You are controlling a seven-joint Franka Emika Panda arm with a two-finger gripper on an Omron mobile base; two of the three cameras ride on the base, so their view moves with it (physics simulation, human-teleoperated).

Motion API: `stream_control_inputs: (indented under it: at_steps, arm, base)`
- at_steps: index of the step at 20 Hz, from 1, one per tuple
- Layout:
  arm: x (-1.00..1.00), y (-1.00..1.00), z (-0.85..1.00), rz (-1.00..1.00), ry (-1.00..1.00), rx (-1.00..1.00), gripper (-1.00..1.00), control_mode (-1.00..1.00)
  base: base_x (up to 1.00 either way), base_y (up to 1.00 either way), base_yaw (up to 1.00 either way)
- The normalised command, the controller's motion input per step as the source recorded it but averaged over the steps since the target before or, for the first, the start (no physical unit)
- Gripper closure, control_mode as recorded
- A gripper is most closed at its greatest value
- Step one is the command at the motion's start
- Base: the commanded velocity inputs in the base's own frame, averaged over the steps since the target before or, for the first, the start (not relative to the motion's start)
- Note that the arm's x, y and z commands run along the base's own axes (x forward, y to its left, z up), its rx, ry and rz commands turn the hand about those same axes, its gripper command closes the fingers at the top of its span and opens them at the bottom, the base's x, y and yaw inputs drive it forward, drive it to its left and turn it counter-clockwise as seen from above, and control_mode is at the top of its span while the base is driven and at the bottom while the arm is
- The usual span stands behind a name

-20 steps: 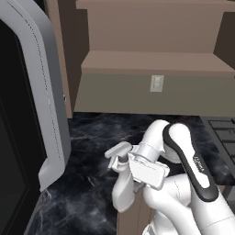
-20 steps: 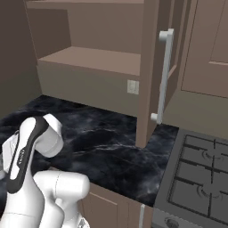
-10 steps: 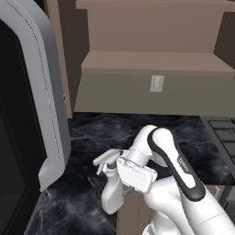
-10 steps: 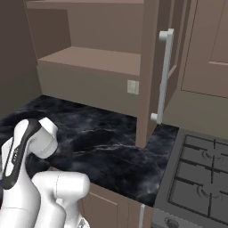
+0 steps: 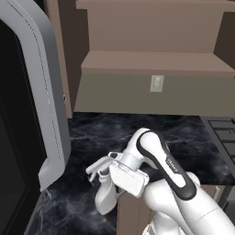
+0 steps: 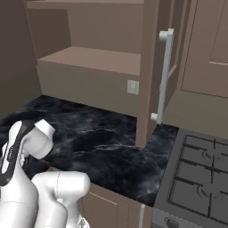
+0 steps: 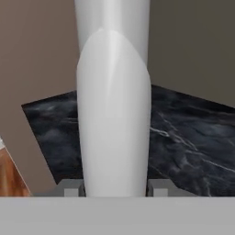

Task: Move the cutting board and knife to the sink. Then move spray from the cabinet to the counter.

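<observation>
The spray [image 5: 105,195] is a pale grey-white bottle that hangs roughly upright in my gripper [image 5: 111,180], trigger nozzle on top and pointing left. It is low over the front left part of the black marble counter [image 5: 193,137]. Whether its base touches the counter I cannot tell. In the hand view the spray [image 7: 114,114] stands between my two fingertips [image 7: 71,188], and the gripper [image 7: 114,188] is shut on its body, with the counter [image 7: 193,137] behind it. The brown cabinet [image 5: 151,62] stands open above the counter, its shelves bare.
A tall grey appliance door [image 5: 41,105] stands open close to the left of the gripper. The cabinet door [image 6: 149,71] with its white handle [image 6: 164,75] hangs open over the counter [image 6: 111,147]. A gas stove [image 6: 200,178] adjoins on the right. A wall outlet [image 5: 156,83] sits below the shelf.
My arm has swung left and down with the spray still gripped, bringing the bottle nearer the counter's front left and the grey door. The grip is unchanged.
</observation>
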Motion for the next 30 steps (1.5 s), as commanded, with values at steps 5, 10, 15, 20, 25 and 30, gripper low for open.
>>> stream_control_inputs:
  at_steps: [5, 10, 15, 20, 25, 30]
  arm:
    - [0.16, 0.18, -0.20, -0.02, -0.12, 0.00, 1.00, -1.00]
    - [0.14, 0.15, -0.23, -0.01, -0.04, 0.03, 1.00, -1.00]
    - [0.18, 0.11, -0.23, 0.00, 0.00, 0.08, 1.00, -1.00]
    - [0.17, 0.11, -0.24, 0.00, 0.00, 0.08, 1.00, -1.00]
    - [0.12, 0.11, -0.28, 0.00, 0.00, 0.04, 1.00, -1.00]
    - [0.06, 0.12, -0.29, 0.00, 0.00, 0.00, 1.00, -1.00]
  base:
    - [0.00, 0.00, 0.00]
    - [0.00, 0.00, 0.00]
    - [0.00, 0.00, 0.00]
    - [0.00, 0.00, 0.00]
    - [0.00, 0.00, 0.00]
    - [0.00, 0.00, 0.00]
